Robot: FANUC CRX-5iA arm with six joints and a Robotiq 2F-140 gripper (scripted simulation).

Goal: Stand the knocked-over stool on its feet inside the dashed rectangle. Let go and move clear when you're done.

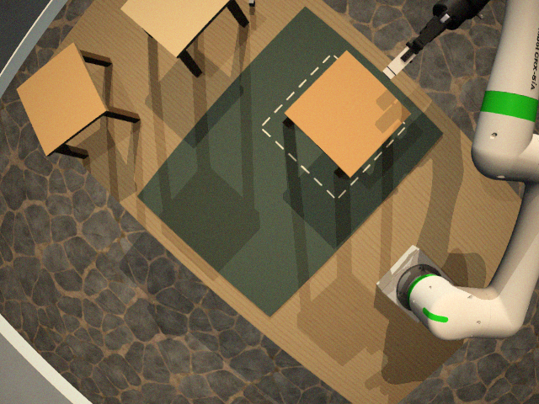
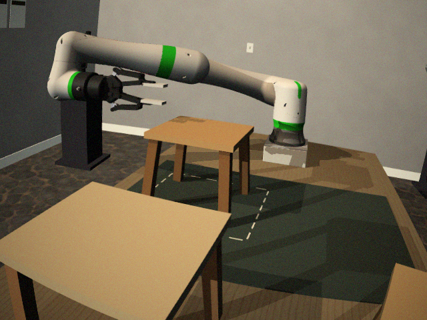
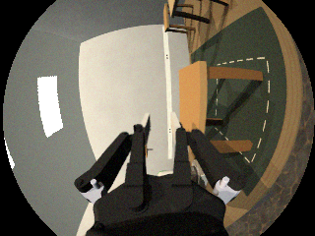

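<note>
Square-topped wooden stool [image 2: 203, 132] upright inside dashed rectangle [image 1: 278, 146]; tool [image 2: 154, 93] partly spread, grasping nothing.

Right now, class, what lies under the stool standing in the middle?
Under the stool: green mat and part of the dashed rectangle. From above, the seat covers its middle and far corner.

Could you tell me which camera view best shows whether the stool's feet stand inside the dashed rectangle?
The exterior view: the stool stands upright, its legs reaching the mat within the dashed rectangle. The top view mostly shows the seat hiding the legs; the wrist view shows it sideways and small.
</note>
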